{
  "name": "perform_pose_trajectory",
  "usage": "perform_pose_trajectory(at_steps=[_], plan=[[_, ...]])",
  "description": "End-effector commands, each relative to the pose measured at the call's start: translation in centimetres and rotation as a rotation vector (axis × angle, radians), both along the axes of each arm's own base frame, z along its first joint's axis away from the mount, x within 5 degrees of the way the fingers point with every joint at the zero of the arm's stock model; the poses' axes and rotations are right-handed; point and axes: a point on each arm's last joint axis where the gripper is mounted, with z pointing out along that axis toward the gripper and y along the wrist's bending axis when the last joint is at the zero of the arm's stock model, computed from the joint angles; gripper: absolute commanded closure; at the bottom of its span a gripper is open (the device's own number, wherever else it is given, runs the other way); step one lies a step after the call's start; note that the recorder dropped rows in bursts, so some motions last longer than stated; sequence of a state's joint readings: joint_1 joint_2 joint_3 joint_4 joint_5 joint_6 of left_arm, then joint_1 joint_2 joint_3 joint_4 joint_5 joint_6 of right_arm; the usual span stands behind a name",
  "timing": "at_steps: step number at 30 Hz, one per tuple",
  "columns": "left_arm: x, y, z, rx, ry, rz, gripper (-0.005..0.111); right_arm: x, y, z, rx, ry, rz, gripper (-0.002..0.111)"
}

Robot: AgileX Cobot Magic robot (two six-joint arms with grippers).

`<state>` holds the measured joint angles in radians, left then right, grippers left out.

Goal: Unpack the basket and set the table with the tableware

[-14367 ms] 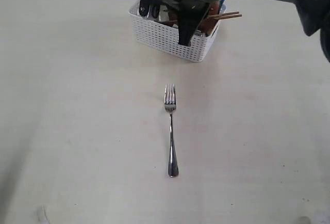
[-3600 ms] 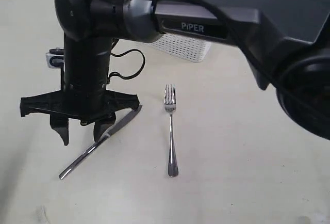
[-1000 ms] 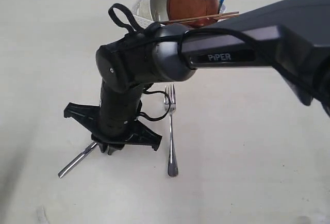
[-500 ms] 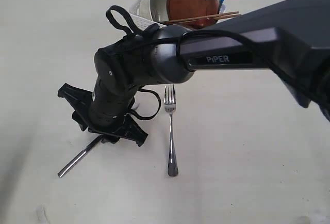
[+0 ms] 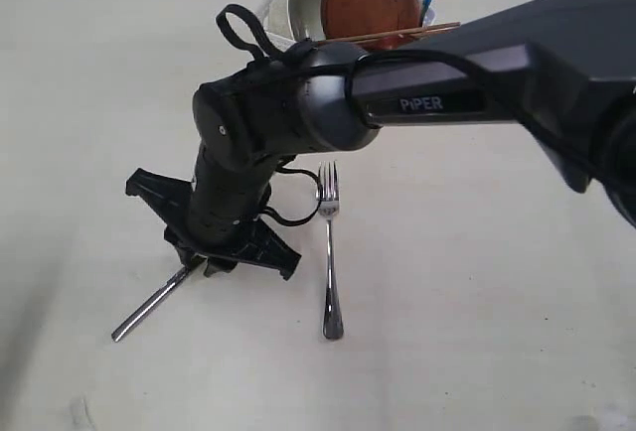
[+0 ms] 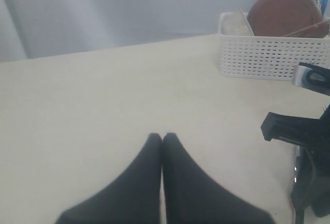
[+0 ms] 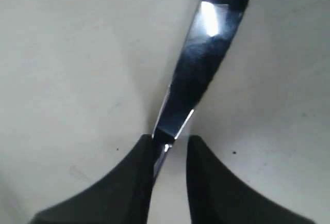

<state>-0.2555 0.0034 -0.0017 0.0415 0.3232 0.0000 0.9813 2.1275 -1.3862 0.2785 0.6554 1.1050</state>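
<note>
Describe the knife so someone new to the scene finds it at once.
On the cream table, find the steel fork lying in front of the white basket. The knife lies left of it in the exterior view, partly under the right gripper. Unlike the fork, it lies slanted and shows no tines.

The tool (image 7: 170, 141) straddles the knife (image 7: 203, 64), jaws parted.

Blade of knife (image 5: 149, 308) behind right hand (image 5: 207, 266)
</note>
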Motion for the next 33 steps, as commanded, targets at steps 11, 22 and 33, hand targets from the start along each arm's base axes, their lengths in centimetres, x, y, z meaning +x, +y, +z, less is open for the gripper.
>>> perform_pose_trajectory(at_steps=[11,22,33], plan=[[0.0,0.0,0.0,0.002,-0.002,-0.006,0.107,3.1,-3.1,-0.7,-0.081,-0.002,0.06,0.09],[0.0,0.0,0.0,0.002,-0.002,-0.006,0.107,-0.2,2.3,5.3,0.085,-0.115,0.468,0.084],[0.0,0.0,0.0,0.002,-0.002,-0.006,0.107,-3.6,6.0,0.0,0.078,-0.14,0.473,0.085]])
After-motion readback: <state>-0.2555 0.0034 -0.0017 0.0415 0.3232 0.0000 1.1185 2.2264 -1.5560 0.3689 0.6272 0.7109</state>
